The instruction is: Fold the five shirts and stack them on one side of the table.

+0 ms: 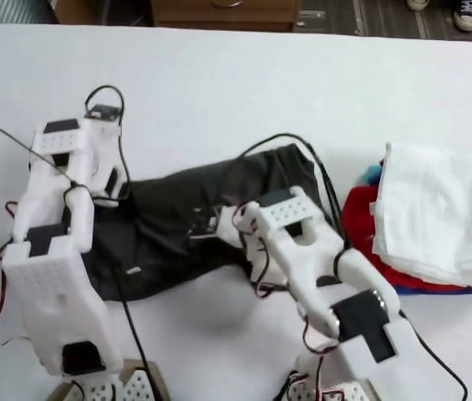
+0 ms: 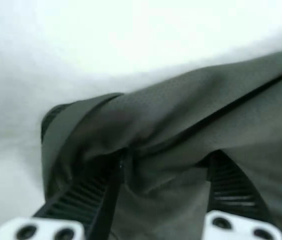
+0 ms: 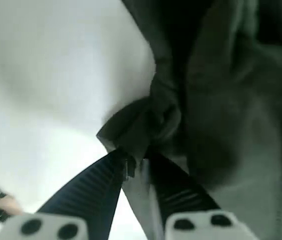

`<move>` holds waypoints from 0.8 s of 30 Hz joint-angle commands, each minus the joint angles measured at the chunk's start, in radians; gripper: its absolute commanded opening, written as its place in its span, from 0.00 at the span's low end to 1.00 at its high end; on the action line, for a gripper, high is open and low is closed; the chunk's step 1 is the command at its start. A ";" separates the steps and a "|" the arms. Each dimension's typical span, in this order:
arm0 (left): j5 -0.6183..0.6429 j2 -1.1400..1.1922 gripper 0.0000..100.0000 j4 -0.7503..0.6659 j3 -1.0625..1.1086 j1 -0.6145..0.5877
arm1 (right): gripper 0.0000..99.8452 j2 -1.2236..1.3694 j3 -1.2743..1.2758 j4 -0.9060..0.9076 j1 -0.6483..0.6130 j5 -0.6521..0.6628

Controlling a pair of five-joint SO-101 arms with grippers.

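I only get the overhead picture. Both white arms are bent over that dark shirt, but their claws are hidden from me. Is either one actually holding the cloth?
Observer: Yes. In its wrist view the right gripper is shut on a bunched bit of the dark shirt.
Operator: Middle of the shirt, or the edge?
Observer: The edge; bare table lies right beside the pinch.
Operator: And the left one?
Observer: The left gripper is open, its fingers apart with cloth showing between them.
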 commanded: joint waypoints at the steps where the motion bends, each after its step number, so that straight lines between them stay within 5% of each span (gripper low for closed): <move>1: 0.002 0.006 0.27 -0.046 -0.005 0.023 | 0.02 0.007 -0.092 0.113 0.022 0.002; 13: 0.002 0.006 0.27 -0.046 -0.005 0.023 | 0.02 0.013 -0.540 0.375 0.022 0.032; 24: 0.002 0.006 0.27 -0.046 -0.007 0.023 | 0.02 0.302 -0.987 0.458 0.022 0.150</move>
